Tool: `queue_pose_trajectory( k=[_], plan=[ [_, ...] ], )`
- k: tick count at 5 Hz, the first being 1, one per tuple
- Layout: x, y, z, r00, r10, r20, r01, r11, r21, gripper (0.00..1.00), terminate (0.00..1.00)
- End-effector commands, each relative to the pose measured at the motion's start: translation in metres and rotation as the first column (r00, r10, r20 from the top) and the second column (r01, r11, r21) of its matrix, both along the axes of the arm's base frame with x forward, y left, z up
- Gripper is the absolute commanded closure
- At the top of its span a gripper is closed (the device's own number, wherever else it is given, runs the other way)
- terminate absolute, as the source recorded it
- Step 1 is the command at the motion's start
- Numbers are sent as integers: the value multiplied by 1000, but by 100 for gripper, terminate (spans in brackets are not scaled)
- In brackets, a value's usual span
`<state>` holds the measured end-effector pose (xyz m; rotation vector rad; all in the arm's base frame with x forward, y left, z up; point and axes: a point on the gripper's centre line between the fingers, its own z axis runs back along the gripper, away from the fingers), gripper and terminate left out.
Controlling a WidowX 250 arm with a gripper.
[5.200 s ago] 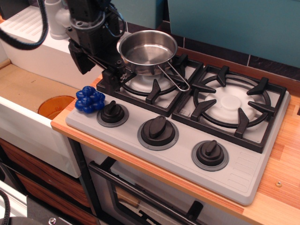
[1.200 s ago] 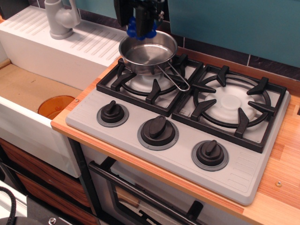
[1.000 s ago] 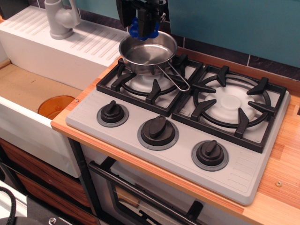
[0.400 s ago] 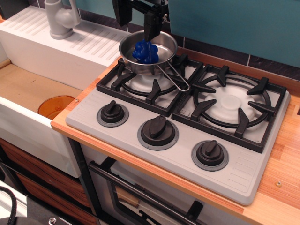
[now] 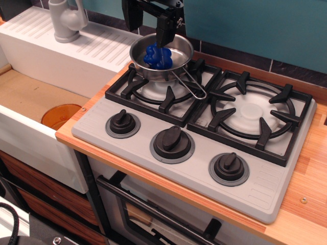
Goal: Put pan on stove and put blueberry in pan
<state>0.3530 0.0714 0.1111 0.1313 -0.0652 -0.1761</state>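
Gripper point(image 5: 149, 20) spread wide, empty, above pan point(image 5: 179, 48) — blueberry point(image 5: 157, 56) inside. Pan on stove point(image 5: 127, 145) left grate; wood counter point(image 5: 306, 176), white sink point(image 5: 30, 138), teal wall point(image 5: 255, 25).

blueberry point(image 5: 157, 56) lies in pan point(image 5: 176, 48) on stove point(image 5: 255, 184), open claw point(image 5: 148, 23) above.

A toy kitchen set: a grey two-burner stove point(image 5: 204, 138) with black grates and three knobs sits in a wooden counter point(image 5: 301, 204) at centre, a white sink point(image 5: 30, 127) with faucet point(image 5: 66, 20) fills the left, an oven door point(image 5: 153, 214) shows at the bottom, and teal wall point(image 5: 255, 25) runs along the top.
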Motion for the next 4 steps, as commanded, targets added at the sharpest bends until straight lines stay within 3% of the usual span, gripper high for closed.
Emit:
queue_pose_trajectory(
  k=[1,3,4],
  plan=[
    [1,-9,45,996,7,92,-9,1000,20,0,0],
    [-2,-15,49,998,18,55,-18,1000,-12,0,0],
    [-1,-15,48,999,12,50,-12,1000,6,0,100]
  ],
)
